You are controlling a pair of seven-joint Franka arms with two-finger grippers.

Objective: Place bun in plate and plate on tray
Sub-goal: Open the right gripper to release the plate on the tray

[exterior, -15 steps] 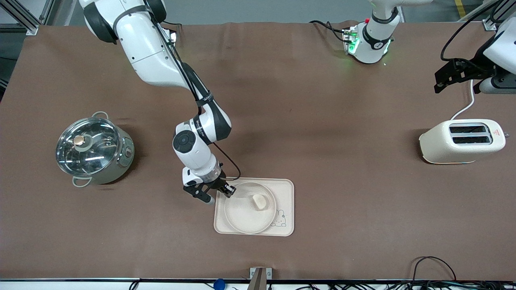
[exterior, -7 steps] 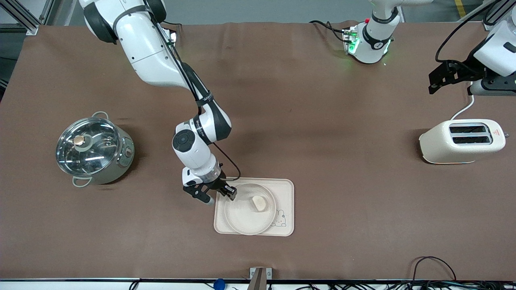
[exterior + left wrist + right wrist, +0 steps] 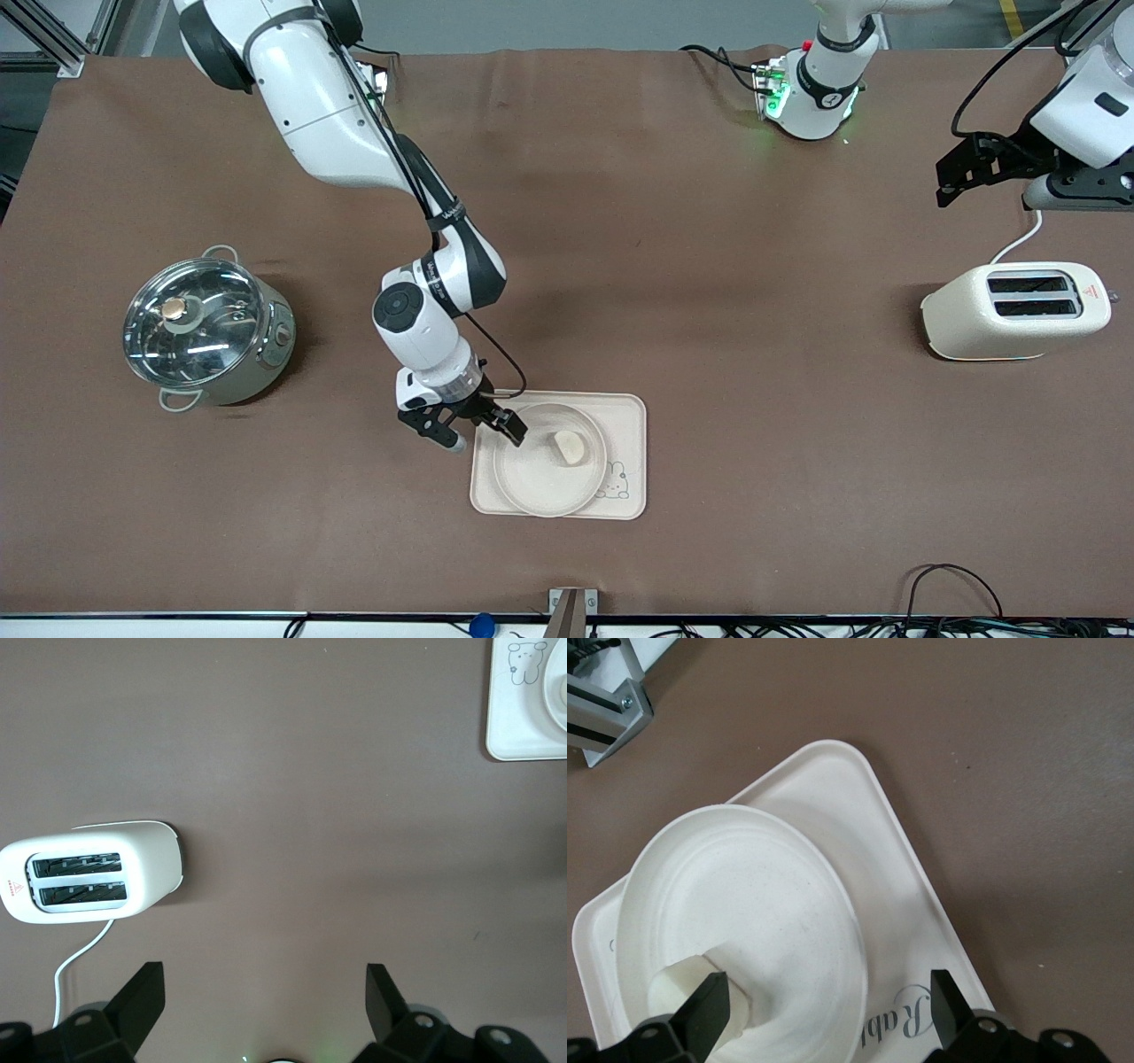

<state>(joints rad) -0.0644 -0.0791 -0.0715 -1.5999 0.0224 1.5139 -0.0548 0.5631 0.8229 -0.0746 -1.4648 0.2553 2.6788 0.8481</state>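
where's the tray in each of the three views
Front view: the tray lies on the table near the front camera, with the plate and bun on it; the open right gripper is at its corner.
Left wrist view: only a corner of the tray shows, with the bunny drawing.
Right wrist view: the tray fills the middle, under the plate.
Shared landmark: the plate.
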